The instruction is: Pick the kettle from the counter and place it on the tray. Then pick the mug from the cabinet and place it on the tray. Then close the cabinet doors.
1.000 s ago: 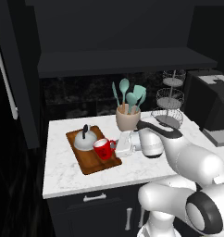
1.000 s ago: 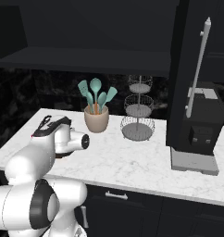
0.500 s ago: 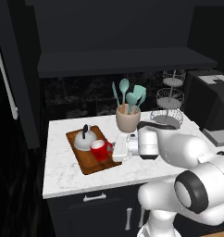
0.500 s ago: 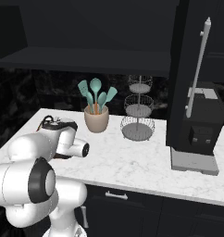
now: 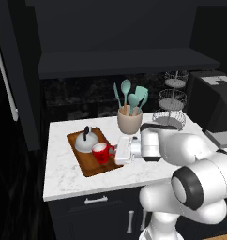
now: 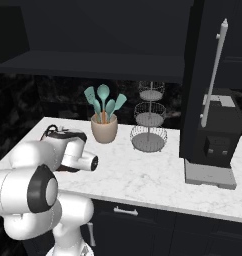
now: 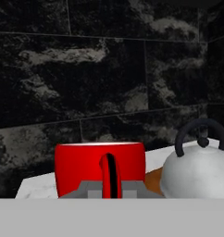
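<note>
We see the gripper (image 5: 113, 155) closed on the handle of the red mug (image 5: 101, 152), which sits on the wooden tray (image 5: 87, 168) on the marble counter (image 5: 64, 176), just beside the silver kettle (image 5: 86, 142). A beige utensil crock (image 5: 129, 120) stands nearby.

In the left base view the white arm rose from the lower right of the frame, its big rounded elbow with a dark joint ring low on the right, and the forearm ran leftward to the middle of the frame. The wrist lay about level, and the gripper (image 5: 116, 154) pointed left near the frame's centre, its jaws drawn nearly together. In the right base view the arm stood at the lower left, a dark-ringed joint low on the left edge and the rounded wrist housing pointing right at mid height. The fingers themselves were too small to make out.
</note>
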